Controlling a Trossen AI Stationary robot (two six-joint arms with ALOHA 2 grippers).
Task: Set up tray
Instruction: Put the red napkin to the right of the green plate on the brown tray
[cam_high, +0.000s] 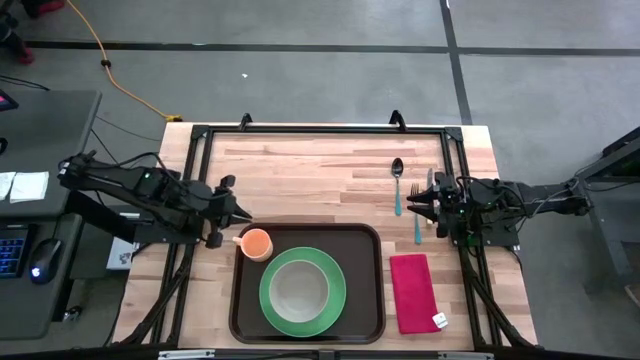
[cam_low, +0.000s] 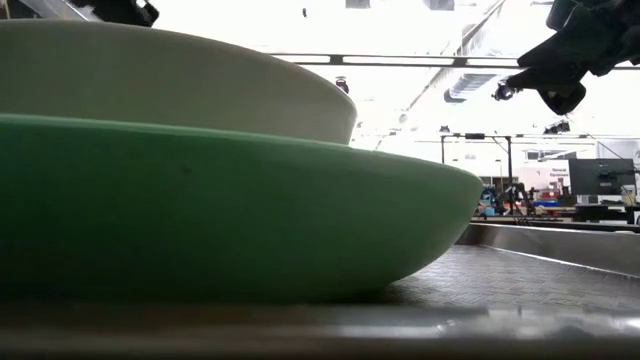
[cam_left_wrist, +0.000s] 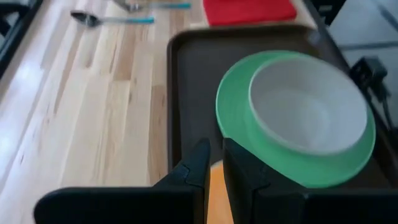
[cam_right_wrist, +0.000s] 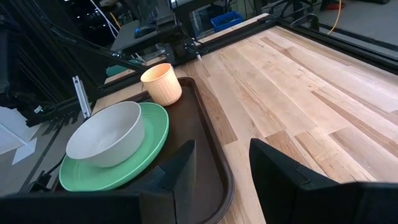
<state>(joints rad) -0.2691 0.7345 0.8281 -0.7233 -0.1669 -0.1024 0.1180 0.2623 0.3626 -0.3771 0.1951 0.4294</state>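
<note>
Judging from how things lie, the task is taken to be partly done. The tray (cam_high: 306, 330) is set at the near middle of the tabletop (cam_high: 320, 170), and a green plate (cam_high: 270, 300) is laid in it with a pale bowl (cam_high: 297, 290) seated on top. An orange cup (cam_high: 257, 243) is placed in the tray's far left corner, just beside the plate.

The left claw (cam_high: 232, 228) is held above the cup; in the left wrist view its fingers (cam_left_wrist: 198, 168) are seen drawn narrowly together over the cup's rim, but well above it, so the cup is judged to be already set down and let go.

Outside the tray, a red napkin (cam_high: 412, 290) is laid on the tabletop just beside its right rim, and a spoon (cam_high: 397, 185) and a fork (cam_high: 416, 212) with blue handles are left farther back on the bare wood. A further utensil beside them is partly hidden by the right arm and looks to be a knife.

The right claw (cam_high: 424, 206) is poised by the cutlery; in its own wrist view its fingers (cam_right_wrist: 180, 168) are seen spread apart with nothing between them. The cutlery and the napkin are judged to be what is left to be brought in.
</note>
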